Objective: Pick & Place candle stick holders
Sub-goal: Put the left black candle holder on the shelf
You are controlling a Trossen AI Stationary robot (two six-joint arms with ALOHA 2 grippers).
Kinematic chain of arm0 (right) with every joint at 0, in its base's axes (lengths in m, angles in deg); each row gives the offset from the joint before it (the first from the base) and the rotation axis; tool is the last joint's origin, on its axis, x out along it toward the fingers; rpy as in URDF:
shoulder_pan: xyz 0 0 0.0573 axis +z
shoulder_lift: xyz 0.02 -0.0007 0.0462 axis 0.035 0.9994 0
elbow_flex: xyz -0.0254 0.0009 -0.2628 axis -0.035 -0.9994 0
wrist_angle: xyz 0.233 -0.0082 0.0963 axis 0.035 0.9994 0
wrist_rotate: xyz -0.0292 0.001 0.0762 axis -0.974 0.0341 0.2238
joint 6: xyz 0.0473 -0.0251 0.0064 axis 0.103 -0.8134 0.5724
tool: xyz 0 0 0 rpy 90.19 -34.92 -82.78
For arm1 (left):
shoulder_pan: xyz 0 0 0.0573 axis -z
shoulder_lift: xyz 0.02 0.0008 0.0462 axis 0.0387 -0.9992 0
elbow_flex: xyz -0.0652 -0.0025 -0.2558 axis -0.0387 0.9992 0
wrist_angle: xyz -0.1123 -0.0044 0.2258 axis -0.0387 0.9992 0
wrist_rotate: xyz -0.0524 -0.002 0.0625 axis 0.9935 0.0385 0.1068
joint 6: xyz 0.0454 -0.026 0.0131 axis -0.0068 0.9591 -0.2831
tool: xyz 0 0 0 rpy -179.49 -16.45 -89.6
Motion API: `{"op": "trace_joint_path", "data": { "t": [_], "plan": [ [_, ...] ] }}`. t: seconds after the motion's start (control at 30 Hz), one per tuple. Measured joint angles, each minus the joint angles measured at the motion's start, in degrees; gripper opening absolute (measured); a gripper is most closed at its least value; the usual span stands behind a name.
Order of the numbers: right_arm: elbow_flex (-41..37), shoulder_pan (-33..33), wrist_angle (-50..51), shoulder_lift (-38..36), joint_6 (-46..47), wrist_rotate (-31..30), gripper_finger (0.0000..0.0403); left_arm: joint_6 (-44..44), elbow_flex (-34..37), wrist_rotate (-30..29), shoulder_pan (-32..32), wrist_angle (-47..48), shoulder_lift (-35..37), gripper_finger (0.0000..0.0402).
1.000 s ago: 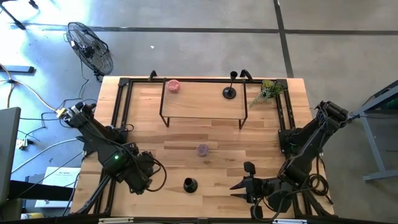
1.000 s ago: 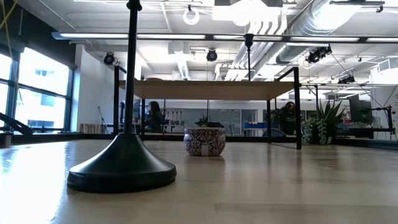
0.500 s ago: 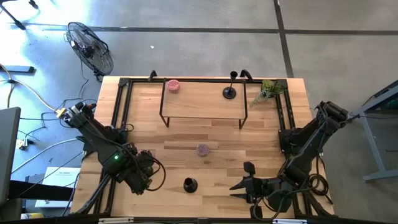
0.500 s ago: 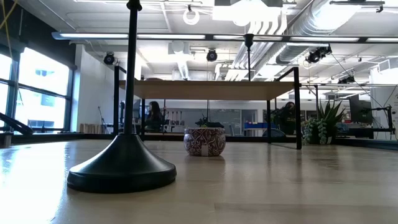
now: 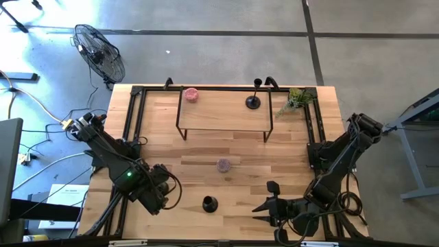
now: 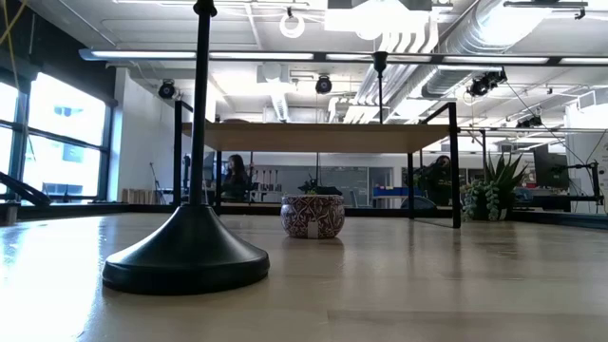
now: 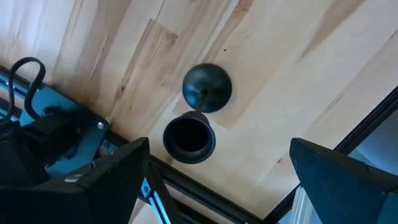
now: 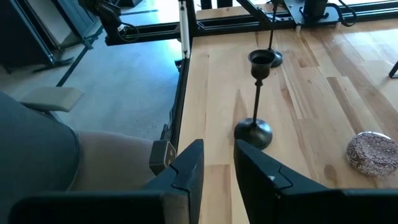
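Note:
Three matte-black candle stick holders show. One [image 5: 253,103] stands on its base on the raised shelf at the back. One [image 5: 209,204] stands on the table near the front edge; it looms large in the low view [image 6: 190,256] and stands ahead of my right gripper [image 8: 253,132]. The third [image 7: 207,87] stands under my left gripper [image 5: 159,194], which hides it from the high view; it also shows in the right wrist view [image 8: 273,59]. My left gripper [image 7: 219,146] is wide open above it, touching nothing. My right gripper [image 5: 255,211] is open, points left and is empty.
A wood-topped shelf on a black frame [image 5: 223,120] stands at the back middle, with a pink jar [image 5: 191,95] on it. A patterned purple jar [image 5: 223,165] sits at the table's middle. A small plant [image 5: 296,101] stands at the back right. Black rails [image 5: 134,137] run along both sides.

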Motion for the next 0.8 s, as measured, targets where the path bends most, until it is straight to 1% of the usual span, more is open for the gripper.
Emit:
{"op": "trace_joint_path", "data": {
  "t": [0.1,0.3,0.4,0.57,0.7,0.8],
  "plan": [
    [0.0,0.0,0.0,0.0,0.0,0.0,0.0083,0.2,2.6,1.5,0.0,0.0,0.0,0.0381],
    [0.0,0.0,0.0,0.0,0.0,0.0,0.0083,0.1,9.2,8.0,0.0,0.1,0.0,0.0381],
    [0.0,0.0,0.0,0.0,0.0,0.0,0.0083,-0.4,10.8,8.3,0.0,0.1,0.0,0.0381],
    [0.0,0.0,0.0,0.0,0.0,-0.3,0.0083,-1.9,11.0,8.3,0.0,0.0,0.0,0.0381],
    [0.0,0.0,0.0,0.0,0.0,-0.4,0.0083,-4.1,11.0,5.8,0.0,0.0,0.0,0.0381],
    [0.0,0.0,0.0,0.0,0.0,-0.4,0.0083,-3.2,11.0,5.6,0.0,-2.2,0.0,0.0381]
  ]
}}
